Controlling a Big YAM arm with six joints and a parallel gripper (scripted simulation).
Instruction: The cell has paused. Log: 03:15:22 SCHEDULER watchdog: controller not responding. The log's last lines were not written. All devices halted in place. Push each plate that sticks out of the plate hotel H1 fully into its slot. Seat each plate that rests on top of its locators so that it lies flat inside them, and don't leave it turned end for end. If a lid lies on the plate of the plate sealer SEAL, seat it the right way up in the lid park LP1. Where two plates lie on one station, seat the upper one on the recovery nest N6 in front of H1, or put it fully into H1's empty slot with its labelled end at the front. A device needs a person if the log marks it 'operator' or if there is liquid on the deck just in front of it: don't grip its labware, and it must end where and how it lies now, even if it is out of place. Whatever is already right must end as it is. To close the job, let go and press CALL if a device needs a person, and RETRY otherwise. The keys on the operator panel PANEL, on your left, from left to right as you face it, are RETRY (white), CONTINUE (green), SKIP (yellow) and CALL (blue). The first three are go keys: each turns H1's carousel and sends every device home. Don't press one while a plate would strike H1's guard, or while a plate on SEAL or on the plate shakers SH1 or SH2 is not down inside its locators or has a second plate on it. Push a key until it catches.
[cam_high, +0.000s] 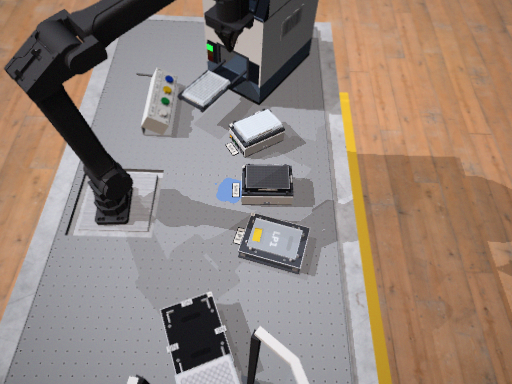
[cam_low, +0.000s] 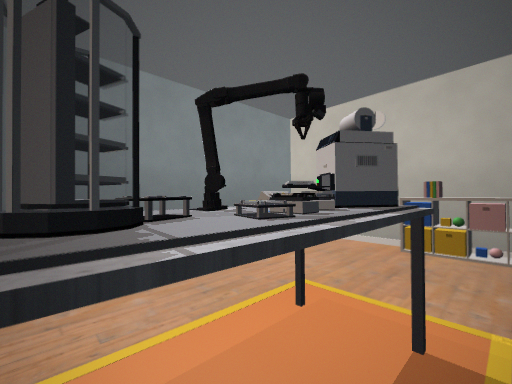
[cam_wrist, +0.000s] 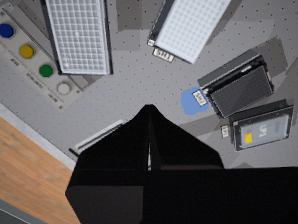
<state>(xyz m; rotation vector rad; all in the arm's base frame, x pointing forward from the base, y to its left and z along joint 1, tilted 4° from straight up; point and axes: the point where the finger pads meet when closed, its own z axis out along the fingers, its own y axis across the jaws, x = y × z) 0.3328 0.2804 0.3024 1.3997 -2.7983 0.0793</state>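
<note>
My gripper (cam_high: 230, 44) (cam_low: 302, 134) (cam_wrist: 149, 112) is shut on nothing and hangs high above the deck, in front of the plate sealer (cam_high: 280, 40) (cam_low: 365, 170). A white gridded plate (cam_high: 204, 89) (cam_wrist: 80, 32) lies on the sealer's tray. The operator panel (cam_high: 150, 107) (cam_wrist: 30, 70) lies to its left, with blue (cam_high: 169, 78) (cam_wrist: 6, 31), yellow (cam_high: 167, 90) (cam_wrist: 26, 51), green (cam_high: 165, 100) (cam_wrist: 46, 70) and white (cam_high: 163, 113) (cam_wrist: 63, 88) keys. A white plate (cam_high: 257, 125) (cam_wrist: 190, 25) sits on one shaker. A dark plate (cam_high: 267, 177) (cam_wrist: 240, 90) sits on the other, with a blue puddle (cam_high: 224, 191) (cam_wrist: 189, 102) just in front of it.
The lid park LP1 (cam_high: 274, 241) (cam_wrist: 262, 127) (cam_low: 265, 206) holds no lid. The black nest (cam_high: 194, 332) (cam_low: 162, 202) stands near the front, with a white plate (cam_high: 207, 372) at the frame's bottom edge. The plate hotel (cam_low: 75, 125) and its guard (cam_high: 277, 350) stand there too.
</note>
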